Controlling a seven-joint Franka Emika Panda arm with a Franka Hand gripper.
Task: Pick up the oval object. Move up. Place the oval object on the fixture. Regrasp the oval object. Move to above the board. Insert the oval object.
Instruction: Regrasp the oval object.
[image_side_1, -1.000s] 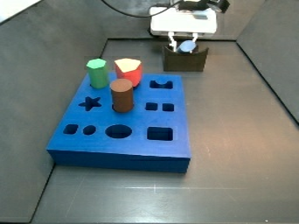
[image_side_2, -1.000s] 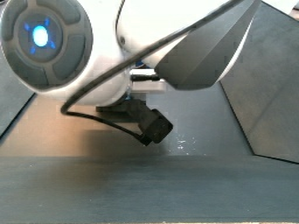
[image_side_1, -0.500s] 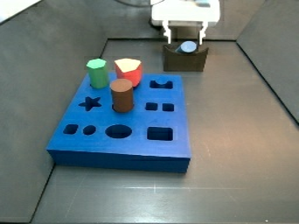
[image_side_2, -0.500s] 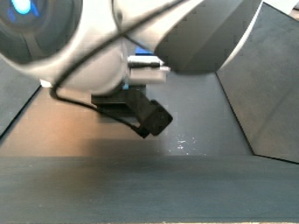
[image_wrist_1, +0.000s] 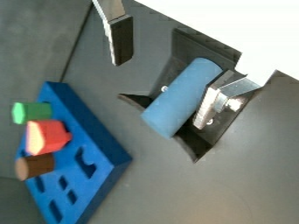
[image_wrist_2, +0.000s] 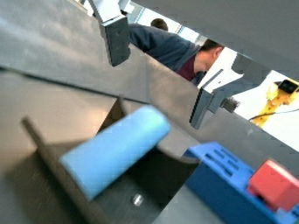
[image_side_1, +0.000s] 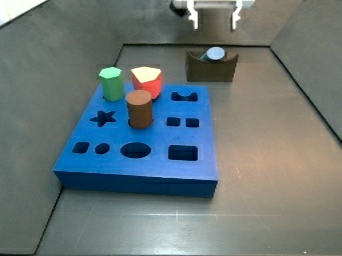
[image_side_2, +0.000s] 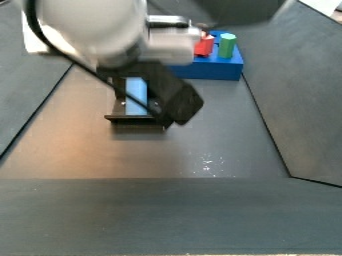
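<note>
Now the oval object (image_wrist_1: 181, 94) rests in the fixture (image_side_1: 211, 68) near the desk's far edge. Directly above, the gripper (image_side_1: 215, 13) hangs with jaws released, clear of it.

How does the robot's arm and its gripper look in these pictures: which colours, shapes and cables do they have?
The gripper, high above the fixture in a side view, has a white body. Its two fingers are flat silver plates with dark pads. In a side view the arm is a rounded, glossy white shell with a dark angular part below it and a black cable curving down the front.
</note>
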